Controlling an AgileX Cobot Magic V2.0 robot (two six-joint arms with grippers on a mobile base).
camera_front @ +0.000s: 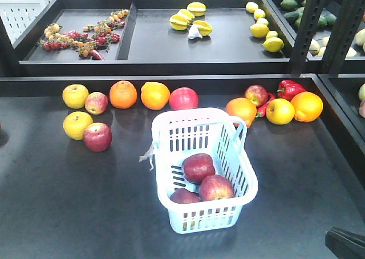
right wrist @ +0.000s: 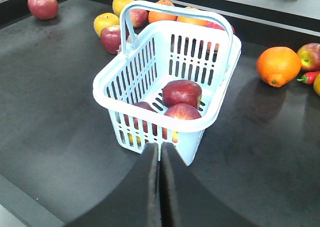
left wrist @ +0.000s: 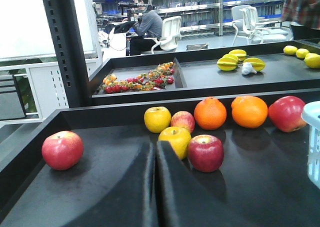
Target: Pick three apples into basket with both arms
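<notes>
The task looks finished, judging by the count: three dark red apples lie inside the basket (camera_front: 205, 168), and nothing seems left to carry.

The table (camera_front: 57, 202) is the largest thing here, dark and flat, with loose fruit along its far edge. The pale blue basket stands near the middle of it, upright, handles raised, a scrap of clear plastic hanging at its nine o'clock rim.

Inside, taking the basket as a clock face in the front view, one apple (camera_front: 198, 167) sits near the centre, a second (camera_front: 216, 187) at about five o'clock touching it, and a third (camera_front: 184, 196) at about seven o'clock, partly hidden by the wall.

Outside the basket, at its ten o'clock, a red apple (camera_front: 97, 136) and a yellow apple (camera_front: 77, 125) sit touching.

The left gripper (left wrist: 156, 152) hangs low over the table with its fingers pressed together, holding nothing. The right gripper (right wrist: 160, 154) sits well back from the basket, toward the near right corner, fingers likewise together and empty.
</notes>
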